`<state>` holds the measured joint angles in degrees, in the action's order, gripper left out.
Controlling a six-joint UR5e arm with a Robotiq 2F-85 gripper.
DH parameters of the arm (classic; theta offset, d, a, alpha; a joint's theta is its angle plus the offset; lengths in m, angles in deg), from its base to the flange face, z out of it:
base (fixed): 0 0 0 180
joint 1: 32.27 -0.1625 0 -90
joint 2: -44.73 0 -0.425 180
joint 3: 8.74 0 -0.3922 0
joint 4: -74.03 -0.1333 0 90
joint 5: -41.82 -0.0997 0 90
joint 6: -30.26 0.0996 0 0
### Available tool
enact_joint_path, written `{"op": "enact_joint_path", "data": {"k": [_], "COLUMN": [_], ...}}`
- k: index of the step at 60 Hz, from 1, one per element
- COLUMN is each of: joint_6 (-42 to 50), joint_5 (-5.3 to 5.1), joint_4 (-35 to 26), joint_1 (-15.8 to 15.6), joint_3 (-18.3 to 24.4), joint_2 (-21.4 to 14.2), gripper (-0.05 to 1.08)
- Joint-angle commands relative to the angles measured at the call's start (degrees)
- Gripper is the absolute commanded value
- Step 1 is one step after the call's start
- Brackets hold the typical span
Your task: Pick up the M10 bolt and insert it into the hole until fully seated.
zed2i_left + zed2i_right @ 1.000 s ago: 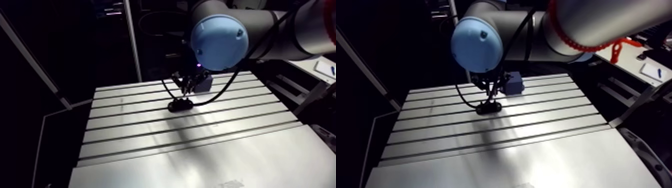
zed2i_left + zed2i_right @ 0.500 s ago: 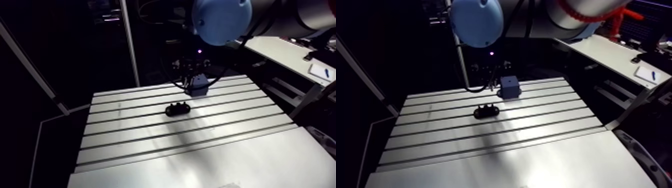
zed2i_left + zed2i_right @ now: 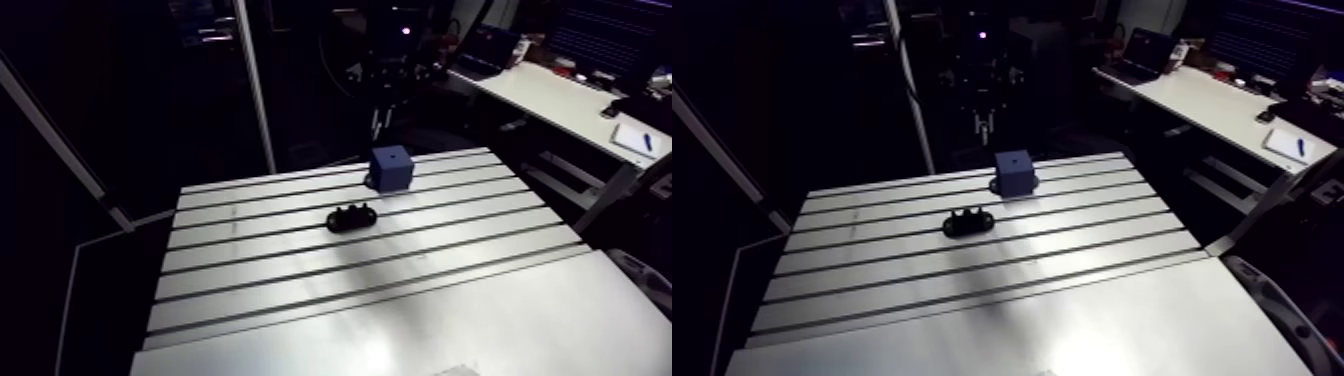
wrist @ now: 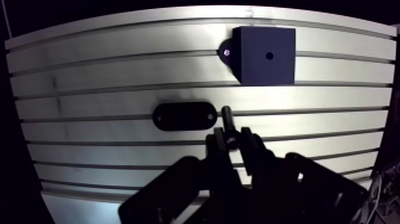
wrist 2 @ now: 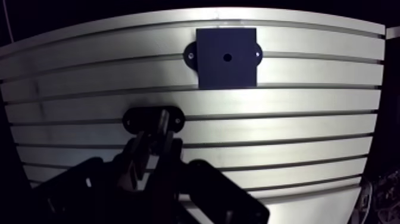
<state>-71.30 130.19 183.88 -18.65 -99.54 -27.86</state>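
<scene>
A blue block (image 4: 265, 65) with a small round hole (image 4: 269, 56) in its top stands near the table's far edge. A black oval holder (image 4: 183, 115) lies on the table nearer than the block. In the wrist view my gripper (image 4: 233, 138) is shut on a dark bolt (image 4: 227, 118), which sticks out past the fingertips. Bolt and fingers hang high over the table, beside the holder and short of the block. In the arm view the gripper (image 3: 380, 122) hangs above the block (image 3: 391, 167), and the holder (image 3: 350, 216) sits in front of it.
The slotted aluminium table (image 3: 300, 290) has long grooves running across it, and the block's base flange (image 4: 225, 53) is screwed into one. A light grey upright post (image 3: 255, 90) stands behind the table's far left side.
The gripper was down at the black holder earlier, then rose and moved back toward the blue block; now it hangs high above it. The arm view has shifted with the arm.
</scene>
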Motion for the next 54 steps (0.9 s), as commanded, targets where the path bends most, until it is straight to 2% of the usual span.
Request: {"op": "enact_joint_path", "data": {"k": [1,16,23,31,42,48,54], "joint_6": [0.09,0.35,0.92,1.14,1.14,1.14,1.23], "joint_5": [0.27,0.52,1.05,1.06,1.31,2.34,2.55], "joint_4": [-4.31,-7.52,-10.11,-12.85,-13.92,-13.92,-13.84], "joint_1": [0.33,0.98,1.32,1.92,2.03,2.03,2.11], "joint_3": [5.24,9.09,11.71,14.83,16.81,17.60,18.05], "joint_2": [2.17,4.46,6.48,9.01,10.96,12.19,12.81], "gripper": [1.08,1.08,1.08,1.08,1.08,1.08,1.08]}}
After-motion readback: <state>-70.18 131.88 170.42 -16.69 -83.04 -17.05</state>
